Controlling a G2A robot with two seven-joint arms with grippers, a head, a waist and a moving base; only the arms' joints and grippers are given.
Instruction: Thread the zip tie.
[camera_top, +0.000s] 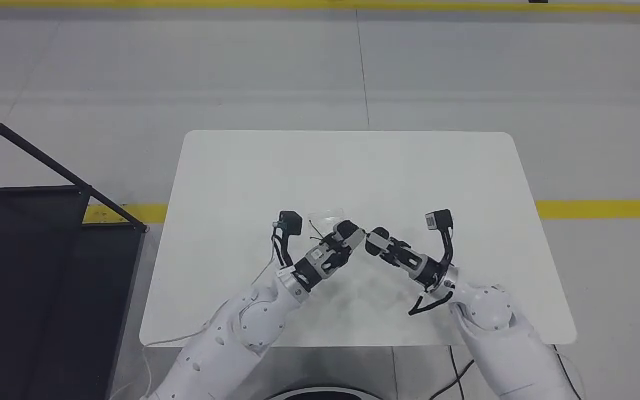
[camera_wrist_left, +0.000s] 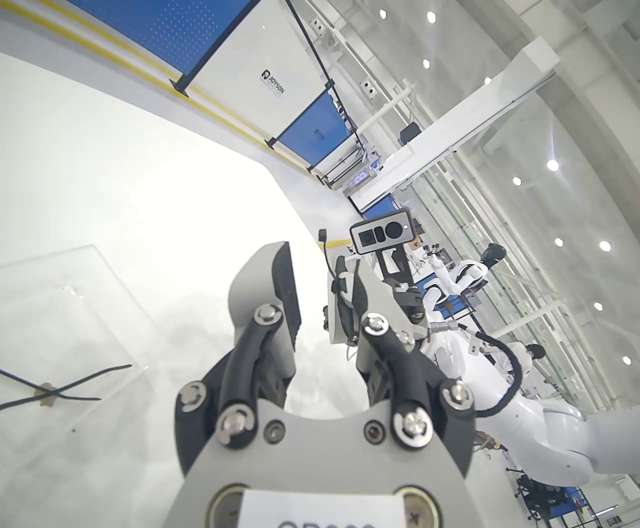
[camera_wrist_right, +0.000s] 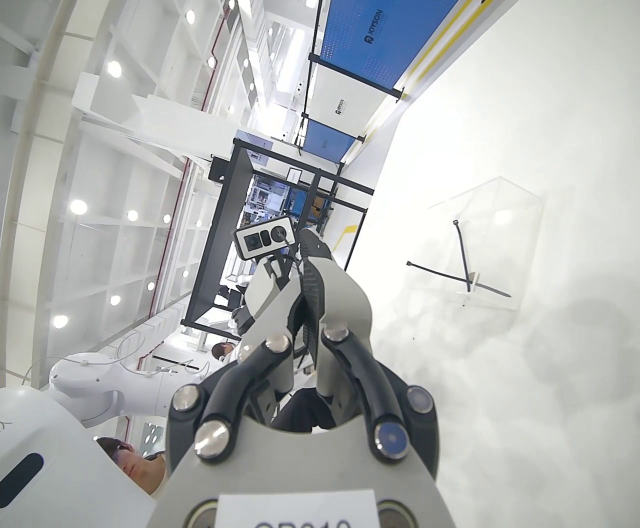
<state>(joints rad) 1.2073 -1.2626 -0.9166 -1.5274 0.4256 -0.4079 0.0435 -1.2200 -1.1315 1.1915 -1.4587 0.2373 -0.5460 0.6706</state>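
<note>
The left end effector has its fingers set well apart, with open space between the pads. Facing it, tip to tip and nearly touching in the top view, you will find the right end effector. Its fingers are drawn together, and a black zip tie sits between them. Both end effectors meet over the near middle of the white worktop. Just beyond the left end effector, a clear sheet lies flat on the worktop. Two spare ties rest on this sheet: one black zip tie lies across a second zip tie, and the two form a cross. A small tan block sits at the crossing point. Note that both ties lie loose, apart from either end effector, and neither tail is fed through a head. In the right wrist view you can make out the square head of each tie at the end farthest from the crossing.
</note>
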